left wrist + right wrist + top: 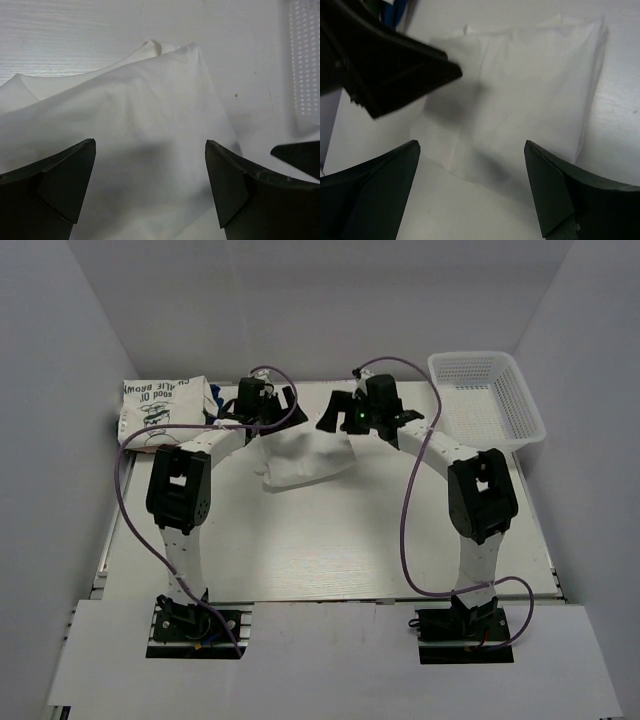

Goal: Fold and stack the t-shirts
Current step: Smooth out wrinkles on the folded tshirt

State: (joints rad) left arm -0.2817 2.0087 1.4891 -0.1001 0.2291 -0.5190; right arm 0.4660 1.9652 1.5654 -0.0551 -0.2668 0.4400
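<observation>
T-shirt (305, 460) rumpled, printed t-shirt (165, 405) only overhead

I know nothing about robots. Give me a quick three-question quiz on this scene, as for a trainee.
1. True or false: the left gripper and right gripper both stand open above the white shirt, holding nothing.
2. On the table, the basket sits at the: A) far right corner B) far left corner C) near edge.
3. Fill in: the folded shirt with the black print lies at the far ___ corner.
Key: 1 true; 2 A; 3 left.
</observation>
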